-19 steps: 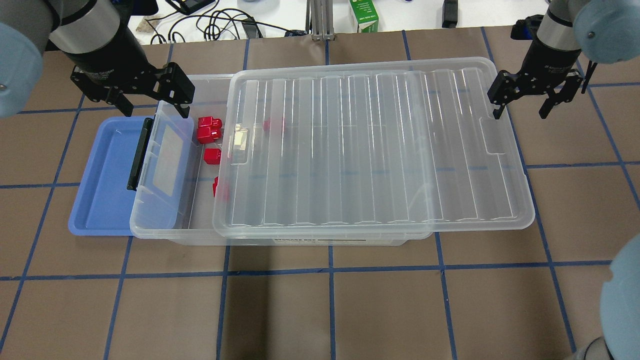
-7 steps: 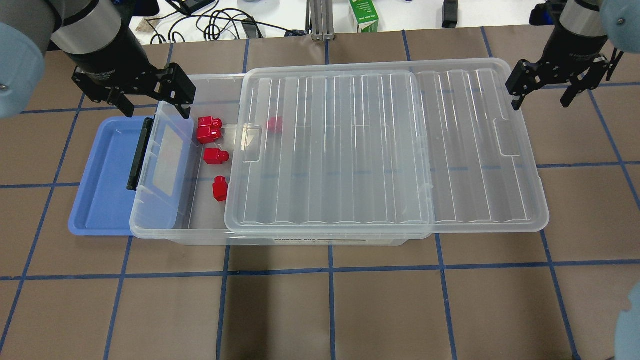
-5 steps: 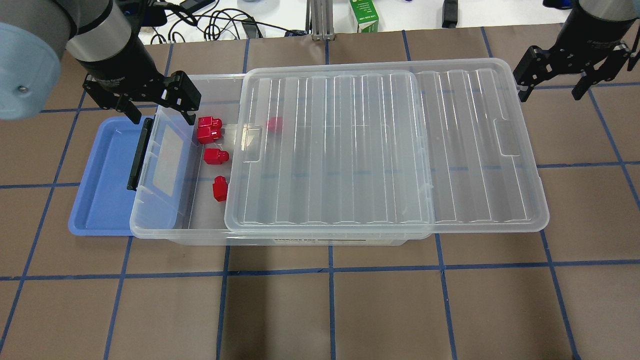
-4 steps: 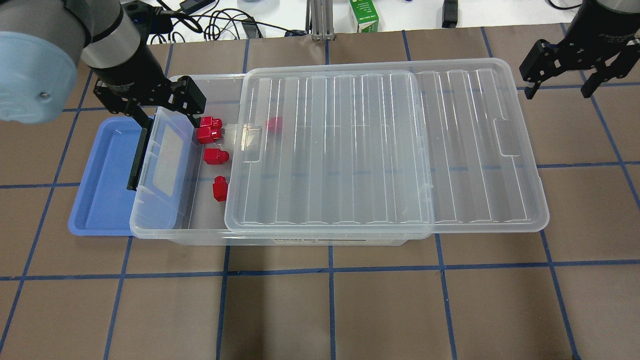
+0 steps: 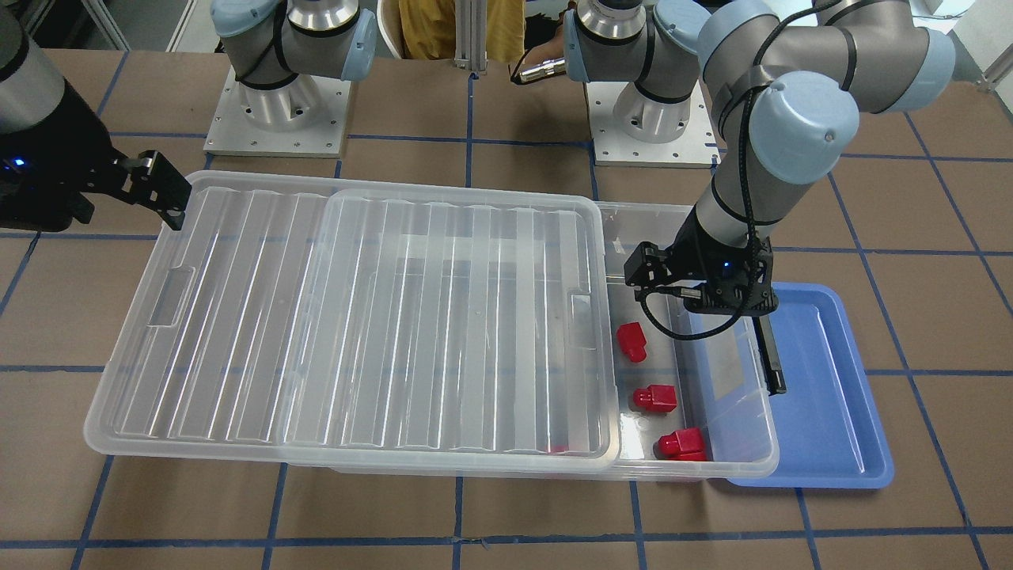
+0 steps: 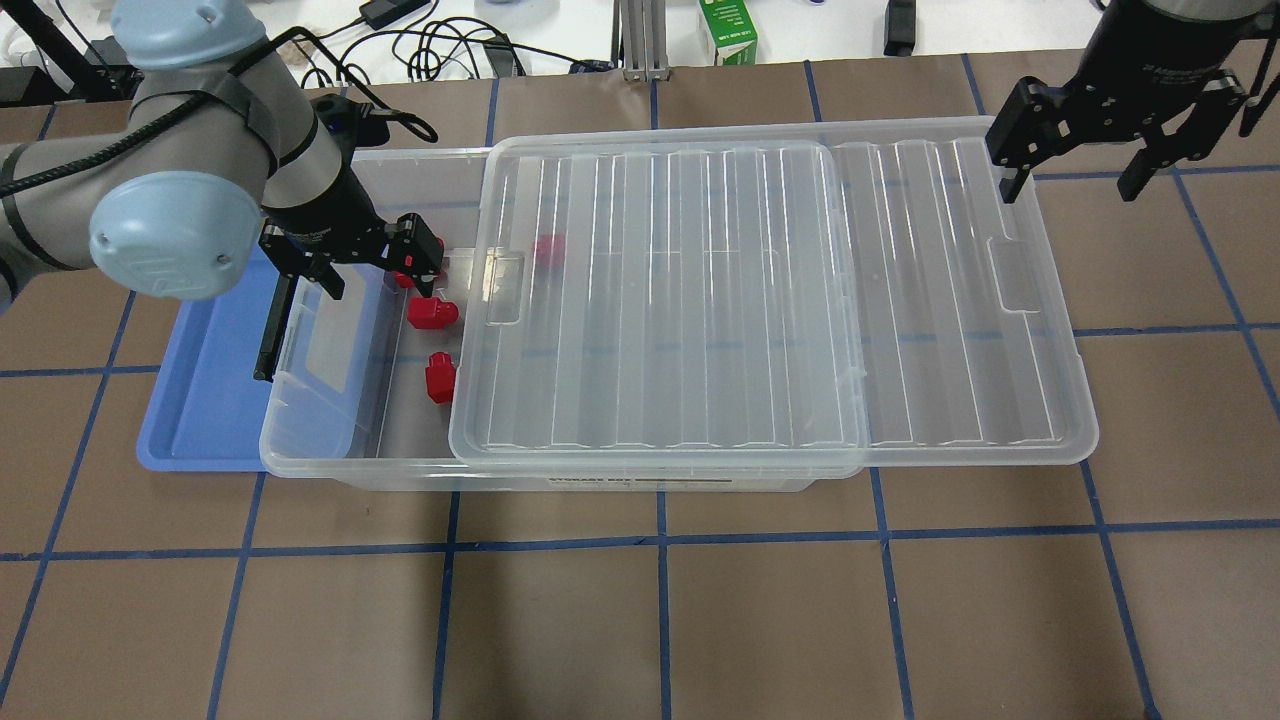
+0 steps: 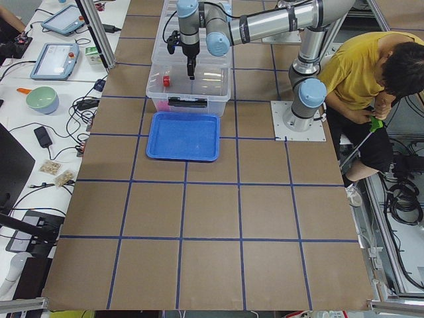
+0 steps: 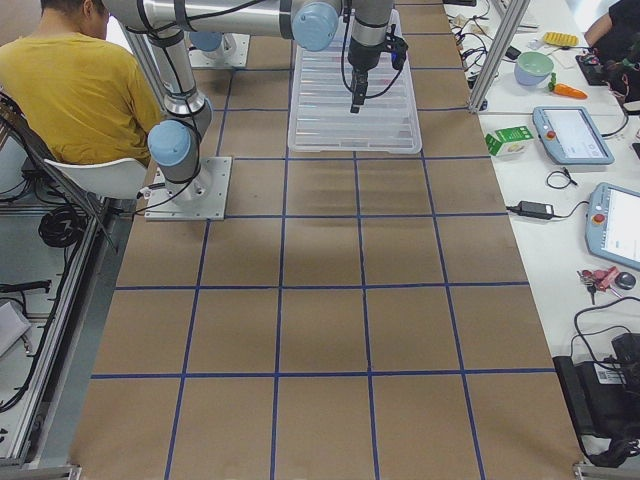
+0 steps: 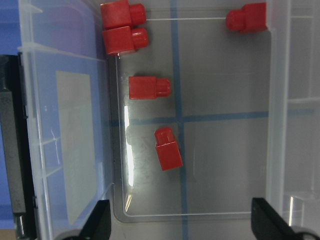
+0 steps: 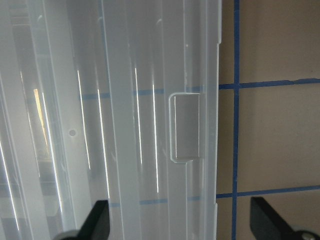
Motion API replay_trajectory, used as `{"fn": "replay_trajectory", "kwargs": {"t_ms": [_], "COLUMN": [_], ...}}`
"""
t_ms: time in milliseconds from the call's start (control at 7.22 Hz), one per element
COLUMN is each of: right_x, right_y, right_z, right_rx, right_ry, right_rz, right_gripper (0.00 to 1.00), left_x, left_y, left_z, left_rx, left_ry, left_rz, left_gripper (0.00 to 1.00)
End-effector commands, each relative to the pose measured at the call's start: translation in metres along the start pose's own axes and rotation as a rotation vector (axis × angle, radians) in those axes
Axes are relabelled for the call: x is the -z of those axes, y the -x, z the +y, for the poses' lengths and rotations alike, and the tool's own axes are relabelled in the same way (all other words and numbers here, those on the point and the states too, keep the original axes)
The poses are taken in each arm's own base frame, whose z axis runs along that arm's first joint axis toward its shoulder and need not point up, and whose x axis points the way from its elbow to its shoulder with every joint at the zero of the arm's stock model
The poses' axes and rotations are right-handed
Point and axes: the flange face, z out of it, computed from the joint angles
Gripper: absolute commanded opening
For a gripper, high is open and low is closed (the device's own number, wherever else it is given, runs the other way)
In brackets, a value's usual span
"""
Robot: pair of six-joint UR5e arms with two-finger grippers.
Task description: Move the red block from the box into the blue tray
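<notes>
Overhead: behind robot (image 5: pixel 649 111) at 6 o'clock, looking down on desk (image 6: pixel 640 620). Front: opposite, at 12, steep, facing robot. Side cams far off at 9 and 3, along desk. Wrist cams close, straight down. Overhead, front, left wrist share box (image 6: pixel 400 440) open end.

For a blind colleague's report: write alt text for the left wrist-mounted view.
Five small red plastic blocks lie on the floor of a clear plastic box, seen from straight above, with the open left gripper at the bottom edge. A blue plastic tray shows at the left edge.
</notes>
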Motion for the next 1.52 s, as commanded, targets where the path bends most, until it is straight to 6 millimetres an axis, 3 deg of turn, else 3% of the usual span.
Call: {"fn": "replay_trajectory", "kwargs": {"t_ms": [0,554,1385], "right_x": [0.003,0.009,0.006], "right_y": [0.007,0.009,0.008], "right_z": [0.002,0.008,0.008], "right_rx": [0.003,-0.01,-0.011], "right_ry": [-0.009,-0.025,-0.007], "right_rz": [0.0,0.001,0.012], "right_gripper": [1.0,1.0,1.0], "left_x": [-0.041,-0.083,-0.129], "left_y": [0.004,0.003,0.001], "left_z": [0.002,-0.001,0.015], "left_rx": [0.004,0.006,0.016], "left_ry": [0.02,0.081,0.084], "left_rz": [0.0,0.01,0.014], "left_gripper": [1.0,1.0,1.0]}}
